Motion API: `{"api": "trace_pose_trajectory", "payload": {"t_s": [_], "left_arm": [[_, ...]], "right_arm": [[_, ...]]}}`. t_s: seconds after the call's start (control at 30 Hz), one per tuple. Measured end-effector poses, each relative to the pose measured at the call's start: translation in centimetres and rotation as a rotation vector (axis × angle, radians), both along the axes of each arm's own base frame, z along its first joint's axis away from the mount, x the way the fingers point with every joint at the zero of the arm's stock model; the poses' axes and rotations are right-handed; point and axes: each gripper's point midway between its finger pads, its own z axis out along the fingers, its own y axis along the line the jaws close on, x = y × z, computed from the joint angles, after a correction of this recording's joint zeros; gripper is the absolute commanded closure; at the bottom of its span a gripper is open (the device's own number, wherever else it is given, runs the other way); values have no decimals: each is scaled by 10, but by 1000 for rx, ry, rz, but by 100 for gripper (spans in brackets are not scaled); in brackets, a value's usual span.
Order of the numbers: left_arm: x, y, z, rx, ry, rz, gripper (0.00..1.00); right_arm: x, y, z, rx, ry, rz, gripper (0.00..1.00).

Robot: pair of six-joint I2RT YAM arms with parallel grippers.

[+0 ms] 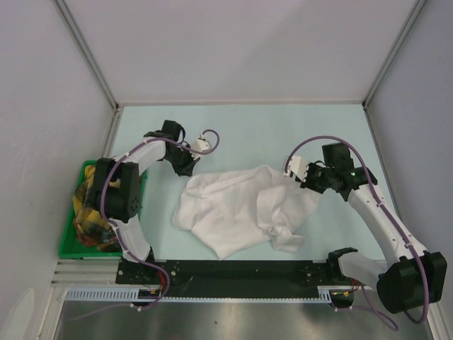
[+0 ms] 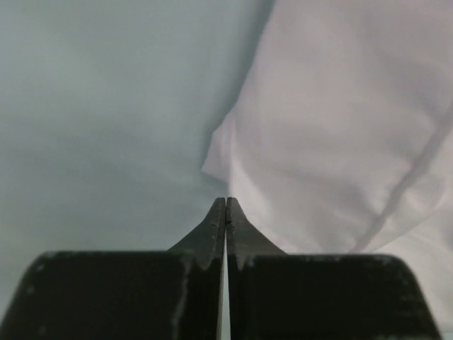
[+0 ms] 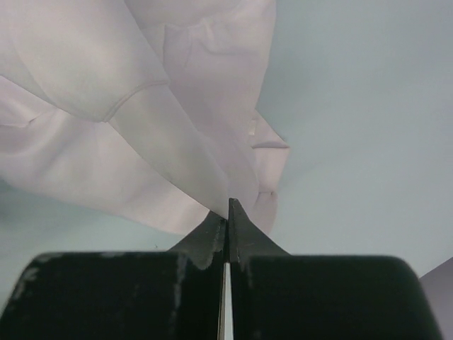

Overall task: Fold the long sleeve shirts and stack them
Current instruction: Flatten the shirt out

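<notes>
You are looking at one white shirt (image 1: pixel 237 209), lying crumpled and unfolded near the middle of the bench (image 1: pixel 248 127), with creases running across it and a bunched lump at its near right corner. It is lying between the two hands, and each one is meeting it at an upper edge.

The left hand (image 1: pixel 188 167) is sitting at the shirt's far left corner. In the left wrist view its fingers (image 2: pixel 212 227) are pressing flat together with only a hairline slit between them, and the cloth's edge is running down behind the tips, so it is not holding the shirt. The right hand (image 1: pixel 306 180) is sitting at the shirt's far right edge. Its fingers (image 3: pixel 244 234) are likewise closing tight, with a fold of the shirt fanning out from between the tips.

The left arm (image 1: pixel 117 188) is rising from its base, bending at a high elbow and reaching forward and inward. The right arm (image 1: pixel 382 216) is swinging out wide to the right and angling back in toward the shirt.

At the bench's left edge one green bin (image 1: pixel 67 237) is sitting beside the left arm. It is holding a bundle of yellow and red patterned cloth (image 1: pixel 88 212), partly hidden behind that arm.
</notes>
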Motion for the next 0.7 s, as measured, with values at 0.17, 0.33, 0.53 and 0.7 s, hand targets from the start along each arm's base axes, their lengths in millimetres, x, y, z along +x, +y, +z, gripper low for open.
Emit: {"api": "trace_pose_trajectory", "payload": {"t_s": [0.17, 0.33, 0.53, 0.7], "left_arm": [[15, 43, 7, -37, 2, 210, 76], [-3, 46, 35, -106, -48, 176, 39], [-51, -25, 46, -127, -78, -105, 39], [-69, -46, 24, -95, -26, -196, 43]], "right_arm": [[-12, -4, 0, 4, 4, -11, 100], [-18, -5, -6, 8, 36, -26, 100], [-20, -5, -7, 17, 47, -40, 100], [-20, -6, -6, 20, 50, -46, 100]]}}
